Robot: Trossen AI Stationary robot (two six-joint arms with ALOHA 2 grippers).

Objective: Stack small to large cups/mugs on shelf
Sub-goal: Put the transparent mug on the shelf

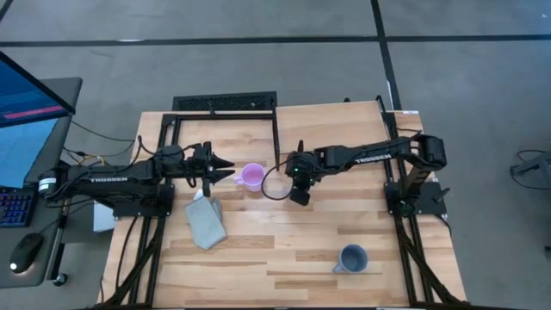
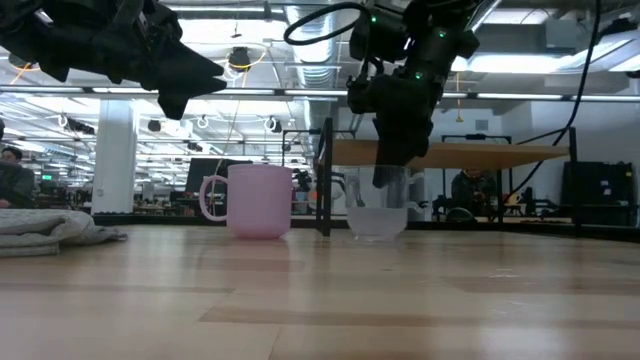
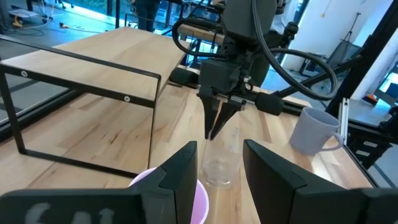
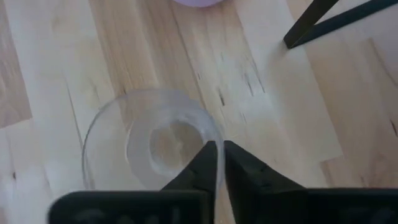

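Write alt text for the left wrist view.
The right pincer pinches the rim of the clear glass cup on the wooden table, its fingers nearly closed. The left pincer is open, just above the pink mug; a blue-grey mug stands beyond, the shelf alongside.

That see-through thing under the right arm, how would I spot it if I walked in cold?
Start at the wooden table and find the low shelf at its far edge. Just in front of the shelf's left corner stands a pink mug, and right beside it, under the right gripper, is the glass cup. It alone is clear and has no handle; its wall sits between the nearly closed fingers.
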